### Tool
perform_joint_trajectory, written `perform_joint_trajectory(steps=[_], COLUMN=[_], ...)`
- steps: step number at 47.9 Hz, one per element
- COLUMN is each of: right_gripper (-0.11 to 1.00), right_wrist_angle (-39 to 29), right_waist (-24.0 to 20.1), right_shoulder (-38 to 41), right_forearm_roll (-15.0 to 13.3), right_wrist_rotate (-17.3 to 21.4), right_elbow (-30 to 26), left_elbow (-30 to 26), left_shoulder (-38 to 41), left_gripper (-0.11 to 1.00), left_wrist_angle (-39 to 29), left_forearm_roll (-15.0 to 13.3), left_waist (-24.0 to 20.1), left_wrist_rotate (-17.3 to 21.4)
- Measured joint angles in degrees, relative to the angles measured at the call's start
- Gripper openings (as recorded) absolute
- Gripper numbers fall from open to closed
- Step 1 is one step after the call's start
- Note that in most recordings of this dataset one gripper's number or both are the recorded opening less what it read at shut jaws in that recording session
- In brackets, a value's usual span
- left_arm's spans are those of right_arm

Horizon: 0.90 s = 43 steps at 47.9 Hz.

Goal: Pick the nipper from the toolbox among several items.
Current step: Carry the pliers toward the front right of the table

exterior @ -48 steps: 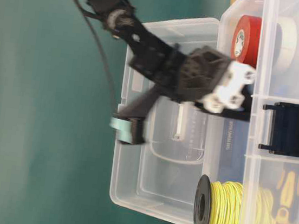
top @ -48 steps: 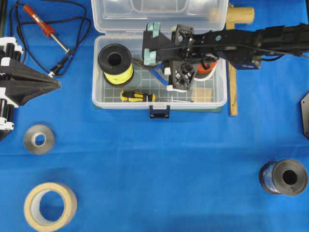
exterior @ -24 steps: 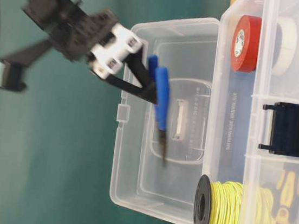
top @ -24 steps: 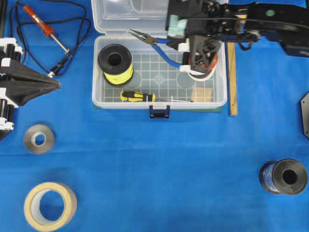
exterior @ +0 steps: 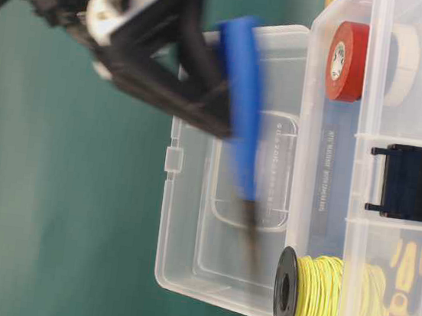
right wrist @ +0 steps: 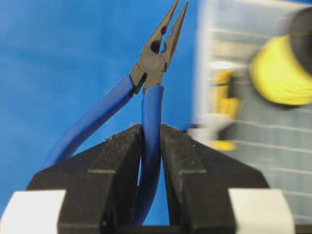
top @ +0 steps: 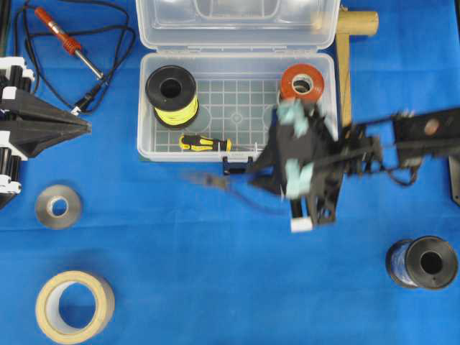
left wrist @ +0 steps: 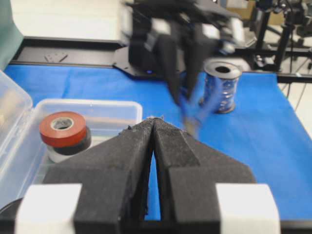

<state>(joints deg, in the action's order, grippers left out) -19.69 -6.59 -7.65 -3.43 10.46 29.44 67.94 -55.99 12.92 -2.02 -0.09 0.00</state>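
Note:
My right gripper [top: 291, 188] is shut on one blue handle of the nipper [right wrist: 155, 61]; the other handle hangs free to the left. In the overhead view the gripper and nipper [top: 215, 181] are blurred, above the blue cloth just in front of the toolbox [top: 237, 100], with the dark jaws pointing left. The nipper also shows in the table-level view [exterior: 241, 100]. The box still holds the yellow wire spool [top: 172, 93], the screwdriver [top: 205, 144] and the red tape roll [top: 302, 81]. The tan block is hidden under the arm. My left gripper [top: 83, 126] is shut and empty at the far left.
A soldering iron [top: 65, 39] with its black cord lies at the back left. A grey roll [top: 58, 207] and a tan tape roll [top: 75, 305] lie at the front left. A dark spool [top: 424, 262] stands at the front right. A wooden piece [top: 348, 29] lies beside the box.
My right gripper took hold of the nipper in the box, lifted it out and swung it over the box's front wall to the cloth. The left arm has not moved.

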Motion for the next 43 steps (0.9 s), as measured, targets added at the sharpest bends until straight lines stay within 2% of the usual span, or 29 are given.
perform_joint_trajectory(steps=[10,22,29,37,39,43], right_gripper=[0.13,0.13,0.13,0.14,0.18,0.42], right_wrist_angle=[5.6,9.8,9.9,8.3,7.4,5.5], right_waist=[-5.4,-6.6,-6.8,-6.8,-6.8,-6.8], right_shoulder=[8.8,19.0,21.3,21.4,21.4,21.4], right_forearm_roll=[0.0,0.1,0.1,0.1,0.1,0.0], right_wrist_rotate=[5.7,12.6,14.2,14.3,14.3,14.3], right_elbow=[0.5,0.4,0.4,0.2,0.0,-0.4], left_elbow=[0.0,0.6,0.8,0.8,0.8,0.8], left_shoulder=[-0.2,-0.4,-0.4,-0.4,-0.4,-0.4], left_gripper=[0.00,0.00,0.00,0.00,0.00,0.00], left_wrist_angle=[-0.1,-0.1,-0.1,-0.1,-0.1,0.0], left_forearm_roll=[0.0,0.0,0.0,0.1,0.0,0.0], left_waist=[0.0,0.0,0.0,0.0,0.0,0.0], left_wrist_rotate=[0.1,0.0,-0.1,-0.1,0.0,-0.1])
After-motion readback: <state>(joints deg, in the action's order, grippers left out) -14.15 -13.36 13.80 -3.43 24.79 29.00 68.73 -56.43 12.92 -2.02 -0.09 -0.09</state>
